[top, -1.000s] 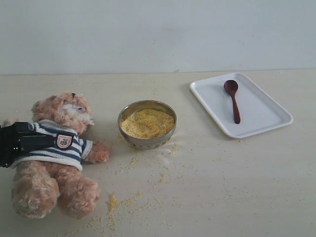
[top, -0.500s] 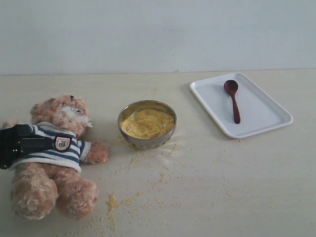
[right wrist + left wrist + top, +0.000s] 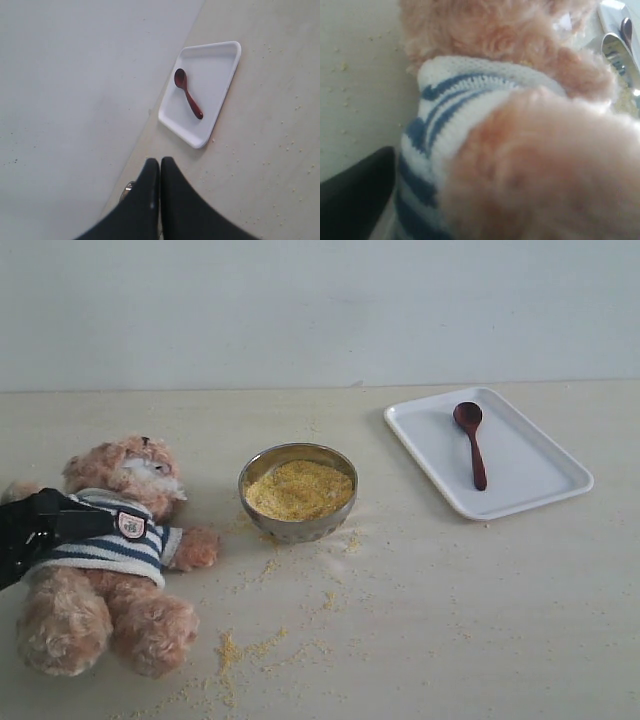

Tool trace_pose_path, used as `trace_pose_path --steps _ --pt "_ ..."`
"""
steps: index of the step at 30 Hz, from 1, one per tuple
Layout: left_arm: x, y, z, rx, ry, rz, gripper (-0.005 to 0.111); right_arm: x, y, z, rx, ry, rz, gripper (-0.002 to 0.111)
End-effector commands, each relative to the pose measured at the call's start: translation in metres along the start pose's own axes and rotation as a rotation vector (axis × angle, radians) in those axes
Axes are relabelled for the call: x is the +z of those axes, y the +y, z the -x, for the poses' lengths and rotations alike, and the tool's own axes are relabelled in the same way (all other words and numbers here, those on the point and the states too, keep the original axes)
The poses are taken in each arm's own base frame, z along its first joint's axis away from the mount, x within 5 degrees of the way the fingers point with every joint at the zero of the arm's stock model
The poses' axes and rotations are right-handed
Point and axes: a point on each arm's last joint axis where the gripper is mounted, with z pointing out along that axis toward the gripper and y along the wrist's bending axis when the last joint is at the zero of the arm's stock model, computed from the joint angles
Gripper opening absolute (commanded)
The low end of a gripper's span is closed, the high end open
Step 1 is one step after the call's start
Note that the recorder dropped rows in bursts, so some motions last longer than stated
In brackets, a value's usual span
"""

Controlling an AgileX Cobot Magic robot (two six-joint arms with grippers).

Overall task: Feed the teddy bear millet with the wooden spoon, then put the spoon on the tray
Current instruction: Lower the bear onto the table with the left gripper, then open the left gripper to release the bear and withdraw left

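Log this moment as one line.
left gripper opening at teddy bear | right gripper shut, empty | wooden spoon on tray | millet in bowl

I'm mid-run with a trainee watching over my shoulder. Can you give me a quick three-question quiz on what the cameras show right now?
1. True or false: the right gripper is shut, with nothing between its fingers.
2. Fill in the blank: the left gripper is at the teddy bear's ____ shirt.
3. Where is the wooden spoon?
A. in the right gripper
B. lying on the tray
C. across the teddy bear

Key: 1 true; 2 striped; 3 B.
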Motion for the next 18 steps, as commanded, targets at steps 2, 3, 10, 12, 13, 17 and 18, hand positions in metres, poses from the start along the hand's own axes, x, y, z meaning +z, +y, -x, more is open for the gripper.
trace_pose_path --steps 2,3,10,12,13,17,18 --pt "0.0 -0.005 0.006 -0.044 -0.025 -0.055 0.111 -0.001 -0.001 0.0 -0.007 -0.001 -0.009 0.0" --pt "0.0 -0.007 0.006 -0.043 -0.026 -0.076 0.111 -0.001 -0.001 0.0 -0.007 -0.001 -0.009 0.0" --pt "-0.01 -0.014 0.01 -0.021 -0.043 -0.175 0.111 -0.001 -0.001 0.0 -0.007 -0.001 -0.009 0.0" --pt "-0.018 -0.016 0.013 0.002 -0.052 -0.179 0.111 -0.001 -0.001 0.0 -0.007 -0.001 -0.009 0.0" --pt "-0.024 -0.016 0.014 0.007 -0.06 -0.176 0.111 -0.001 -0.001 0.0 -0.007 -0.001 -0.009 0.0" --pt "-0.049 -0.019 0.022 0.034 -0.09 -0.147 0.111 -0.001 -0.001 0.0 -0.007 -0.001 -0.009 0.0" --pt "-0.057 -0.02 0.024 0.049 -0.095 -0.136 0.111 -0.001 -0.001 0.0 -0.007 -0.001 -0.009 0.0"
